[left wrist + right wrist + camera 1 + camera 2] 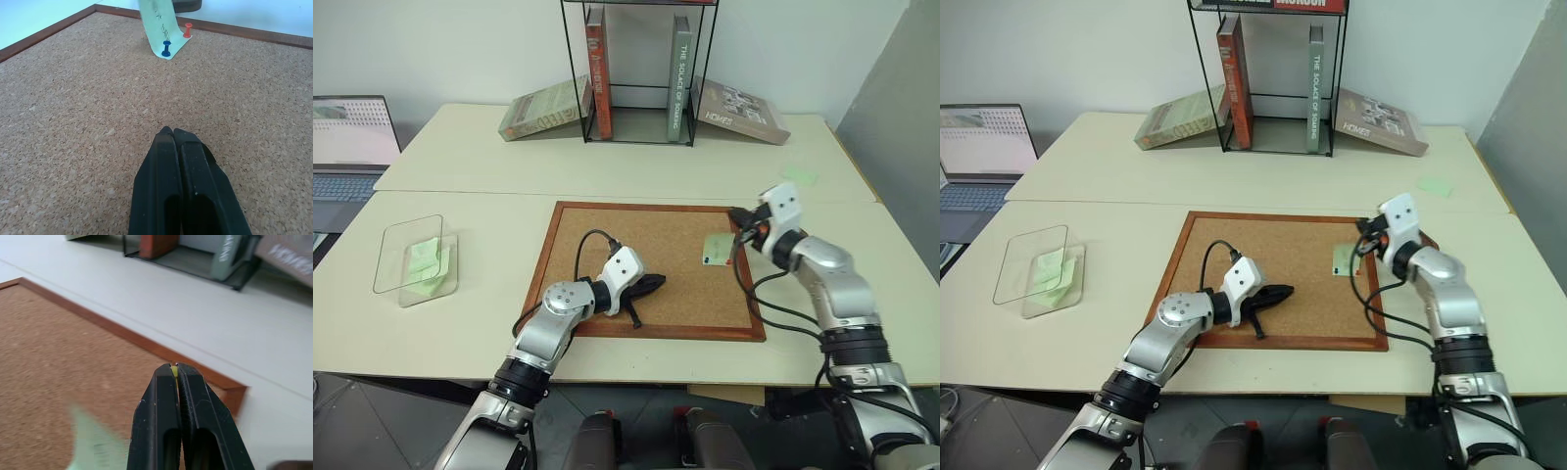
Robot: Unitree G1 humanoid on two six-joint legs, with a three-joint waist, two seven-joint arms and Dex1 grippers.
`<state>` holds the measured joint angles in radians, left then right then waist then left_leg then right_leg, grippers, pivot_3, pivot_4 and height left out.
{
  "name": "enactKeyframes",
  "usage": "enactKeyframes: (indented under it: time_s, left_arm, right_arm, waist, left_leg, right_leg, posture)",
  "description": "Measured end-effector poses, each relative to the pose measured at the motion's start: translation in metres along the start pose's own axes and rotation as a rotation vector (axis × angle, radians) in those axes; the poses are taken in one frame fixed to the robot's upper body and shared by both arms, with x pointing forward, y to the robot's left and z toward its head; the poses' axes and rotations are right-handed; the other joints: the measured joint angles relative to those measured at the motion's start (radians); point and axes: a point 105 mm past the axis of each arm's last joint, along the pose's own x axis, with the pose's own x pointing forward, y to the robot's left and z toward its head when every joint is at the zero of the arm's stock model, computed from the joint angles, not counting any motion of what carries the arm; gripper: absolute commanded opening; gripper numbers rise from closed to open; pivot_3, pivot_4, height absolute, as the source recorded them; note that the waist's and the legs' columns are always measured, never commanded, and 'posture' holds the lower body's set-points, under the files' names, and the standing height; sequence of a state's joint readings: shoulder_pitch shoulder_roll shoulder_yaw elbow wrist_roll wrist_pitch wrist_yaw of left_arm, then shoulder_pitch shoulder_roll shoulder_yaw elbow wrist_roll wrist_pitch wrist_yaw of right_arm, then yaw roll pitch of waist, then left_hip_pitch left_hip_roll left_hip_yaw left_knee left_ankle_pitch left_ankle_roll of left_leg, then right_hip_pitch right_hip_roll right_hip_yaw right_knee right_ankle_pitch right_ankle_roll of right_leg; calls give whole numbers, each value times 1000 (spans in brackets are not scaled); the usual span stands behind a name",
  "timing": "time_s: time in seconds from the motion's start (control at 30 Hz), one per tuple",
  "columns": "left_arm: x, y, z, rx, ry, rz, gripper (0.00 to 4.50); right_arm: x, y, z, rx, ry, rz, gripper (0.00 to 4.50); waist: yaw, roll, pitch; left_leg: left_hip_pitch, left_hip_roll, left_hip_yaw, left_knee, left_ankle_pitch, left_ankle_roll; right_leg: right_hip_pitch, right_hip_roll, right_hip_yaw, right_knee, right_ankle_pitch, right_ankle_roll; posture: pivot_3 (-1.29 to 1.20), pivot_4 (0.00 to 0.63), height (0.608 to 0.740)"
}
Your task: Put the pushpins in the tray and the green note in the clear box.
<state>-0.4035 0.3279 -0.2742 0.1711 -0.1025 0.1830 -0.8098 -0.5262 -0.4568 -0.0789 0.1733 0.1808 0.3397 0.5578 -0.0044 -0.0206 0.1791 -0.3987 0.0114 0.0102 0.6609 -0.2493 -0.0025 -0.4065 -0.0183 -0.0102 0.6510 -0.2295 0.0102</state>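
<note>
- On the desk (489, 196), near its front edge and about midway along it, lies a cork board (646, 264) with a reddish wood frame.
- Back edge of desk: black wire rack (636, 73) holding upright books, with one book leaning against each side of it.
- Back left corner: part of an open laptop (347, 147).
- Left arm: the left pincer (651, 285) rests low over the middle of the cork, near the board's front edge; both black fingers pressed together, nothing between them (left wrist view confirms).
- Right arm: the right pincer (175, 369) is raised above the board's back right corner. Fingers closed on a small yellow object seen as a sliver between the tips in the right wrist view; looks like a pushpin head, but too little shows to be sure.
- Clear box (431, 269) sits toward the left edge of the desk, well apart from the board, with pale green notes inside; its clear lid (408, 253) lies tilted over it, offset toward the left edge.
- Green note (716, 249) on the cork near the board's right edge, just beside the right pincer. In the left wrist view its far part lifts off the cork.
- Another pale green note (1436, 185) lies on the desk toward the back right corner.
- Pushpins: a blue pin (167, 48) stands in the note's corner, a red pin (188, 30) in its other near corner.
- Tray (186, 5): a dark edge past the board's frame in the left wrist view; cannot place it more exactly.
</note>
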Motion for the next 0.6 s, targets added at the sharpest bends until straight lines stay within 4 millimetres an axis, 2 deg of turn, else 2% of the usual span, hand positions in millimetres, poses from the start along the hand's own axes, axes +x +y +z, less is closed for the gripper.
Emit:
enactKeyframes:
  time_s: [0.2,0.27,0.47,0.6]
  left_arm:
    - [0,0,-1,13,6,-5,0]
    - [0,1,-2,10,8,-5,0]
    - [1,3,-2,15,11,-6,0]
    - [1,3,-1,18,11,-9,0]
  right_arm:
    - [-40,-42,-38,-117,174,-140,56]
    - [-47,-52,-43,-122,200,-183,56]
    - [-49,-63,-58,-116,251,-243,56]
    - [-35,-57,-61,-90,255,-223,56]
  waist:
    - [0,2,-1]
    - [-4,3,-1]
    - [-2,3,-2]
    - [-3,4,-2]
  left_leg:
    - [0,0,1,0,0,0]
    - [1,0,2,0,0,0]
    - [1,0,1,1,0,0]
    - [1,-1,2,1,0,1]
  right_leg:
    - [0,0,1,0,0,0]
    - [0,0,1,0,0,0]
    - [1,2,1,1,0,0]
    - [1,4,2,1,0,1]
  posture:
    - [0,150,740]
    - [0,150,740]
    - [0,150,740]
    - [0,150,740]
